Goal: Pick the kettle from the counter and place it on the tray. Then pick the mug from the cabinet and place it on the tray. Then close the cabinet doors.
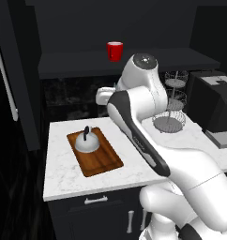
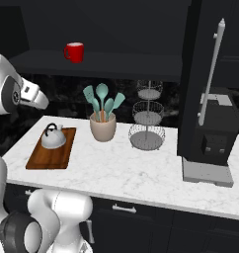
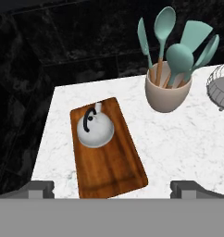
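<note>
Fetching the small bright red mug with its white inside looks like the step in hand, since the squat silver-grey dome kettle with the thin black handle already sits on the far half of the rectangular brown wooden tray, at the left end of the white marble-patterned counter. The mug stands alone on the dark inner shelf of the black upper wall cabinet, above and a little right of the tray, well apart from everything on the counter.

The claw hangs above the near end of the tray, spread wide and holding nothing — its two dark tips flank the tray's near corners in the hand view.

To do this well, I would lift clear of the kettle's handle first, then swing up to shelf height and come at the mug level from the front. The mug's handle faces left in the right base view. The beige utensil crock of teal spoons stands just right of the tray — keep the elbow off it. The open black panelled door on the left wants a wide berth too.
</note>
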